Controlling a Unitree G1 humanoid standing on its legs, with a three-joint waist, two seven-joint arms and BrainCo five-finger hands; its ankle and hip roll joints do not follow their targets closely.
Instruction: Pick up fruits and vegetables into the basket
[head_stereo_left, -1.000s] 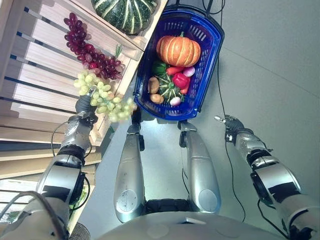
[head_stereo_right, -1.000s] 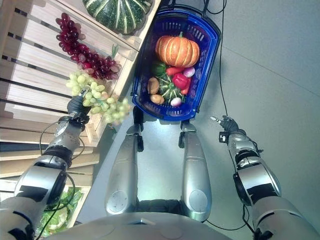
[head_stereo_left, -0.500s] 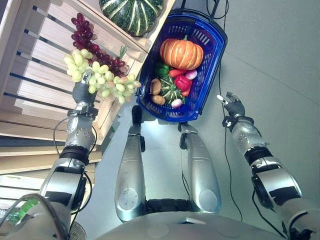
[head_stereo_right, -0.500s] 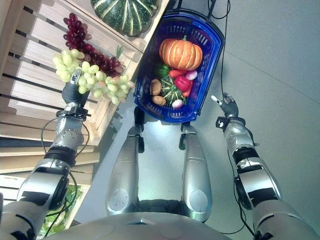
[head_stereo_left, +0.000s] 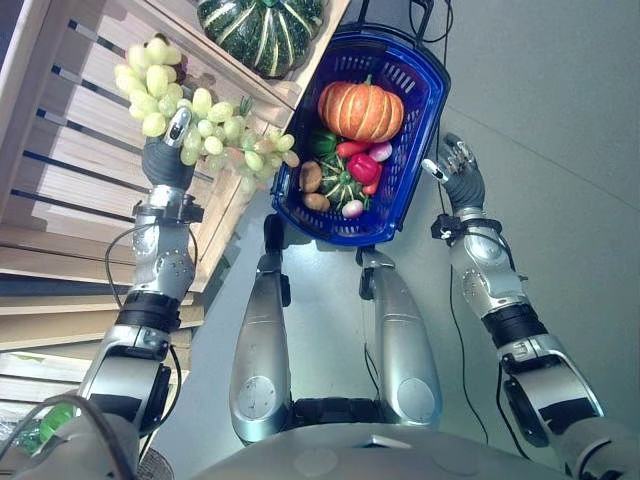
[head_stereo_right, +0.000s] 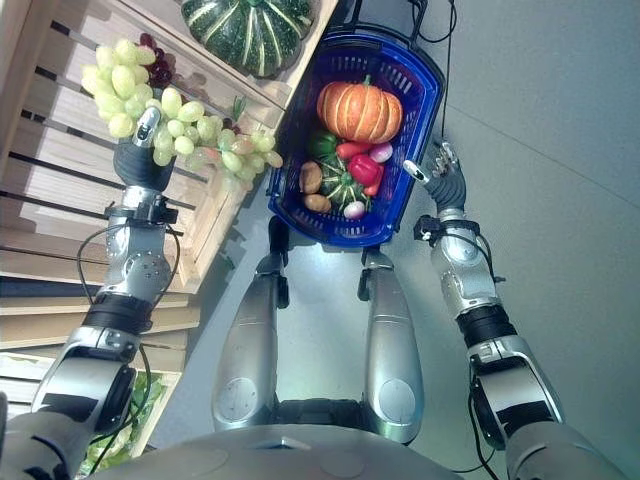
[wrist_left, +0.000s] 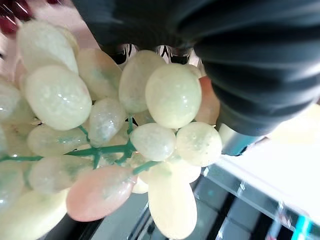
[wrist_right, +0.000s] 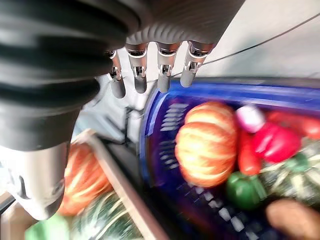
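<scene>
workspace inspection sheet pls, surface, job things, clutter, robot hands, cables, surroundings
surface: grey floor with slatted wooden crates on the robot's left.
job's things: green grapes lifted above the crate; blue basket on the floor holds an orange pumpkin, red pepper, green pepper, small striped squash and other pieces.
clutter: striped green squash in the upper crate; dark red grapes behind the green bunch.
robot hands: left robot hand curled round the green grapes; right robot hand open beside the basket, empty.
cables: black ones along both robot arms and on the floor right of the basket.
surroundings: green leaves in a lower crate.
</scene>
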